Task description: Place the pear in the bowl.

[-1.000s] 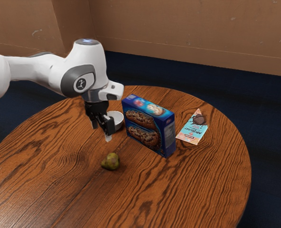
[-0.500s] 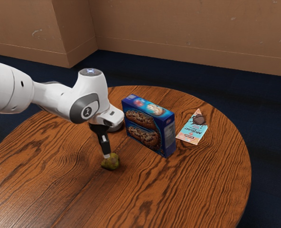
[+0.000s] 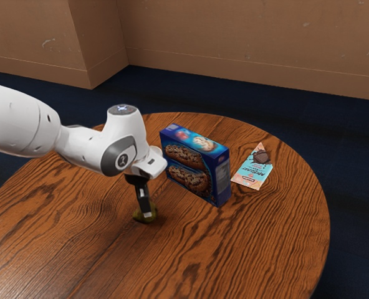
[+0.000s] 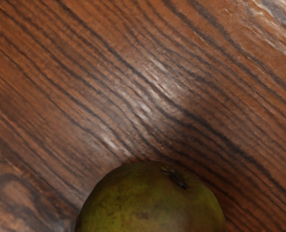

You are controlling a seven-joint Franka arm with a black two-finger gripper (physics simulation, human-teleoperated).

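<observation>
— Where is the pear, please?
— The pear (image 4: pixel 150 203) is on the near part of the worktop (image 3: pixel 78 249), the end effector (image 3: pixel 146 213) down at it. How wide this is open, and if it has already hold of the pear, I cannot tell.
— What could go wrong?
— With an off-centre grip, the round skin may slip and the pear roll. Farther, toward the exterior view's right, stands the cookie box (image 3: pixel 196 166); a low swing could hit it. Behind, a pale rim (image 3: pixel 158 149), maybe the bowl's: too early release would miss.
</observation>
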